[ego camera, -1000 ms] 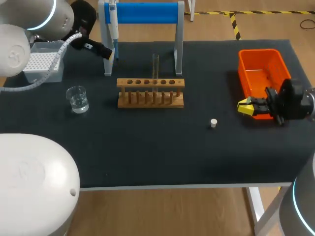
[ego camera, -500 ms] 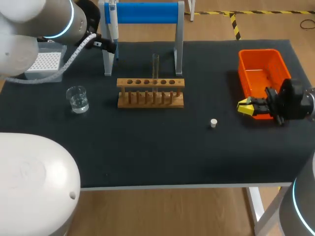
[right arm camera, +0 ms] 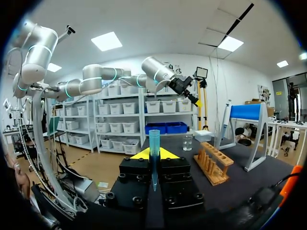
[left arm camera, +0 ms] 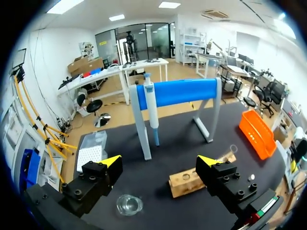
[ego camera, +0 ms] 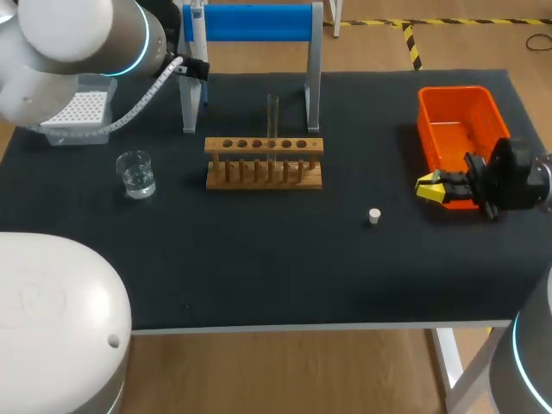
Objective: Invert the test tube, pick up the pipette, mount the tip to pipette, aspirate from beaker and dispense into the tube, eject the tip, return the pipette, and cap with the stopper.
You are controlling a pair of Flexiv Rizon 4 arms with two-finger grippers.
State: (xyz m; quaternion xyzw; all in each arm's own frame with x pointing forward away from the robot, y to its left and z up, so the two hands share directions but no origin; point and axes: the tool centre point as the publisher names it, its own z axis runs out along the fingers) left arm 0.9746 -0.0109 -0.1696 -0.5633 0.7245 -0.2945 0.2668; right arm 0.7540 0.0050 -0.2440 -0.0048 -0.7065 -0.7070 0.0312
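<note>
Since a second ago the left arm has swung toward the blue stand [left arm camera: 184, 91], and the left gripper [left arm camera: 159, 162] now faces the pipette [left arm camera: 151, 108] hanging there, straight ahead. Its fingers stand wide apart, holding nothing. Light, stiff, smooth plastic: the pipette is best taken by its thick upper body, not the thin shaft. The right gripper [ego camera: 429, 185] holds a clear blue pipette tip.

Black table [ego camera: 259, 267], wood floor [ego camera: 302, 371]
</note>
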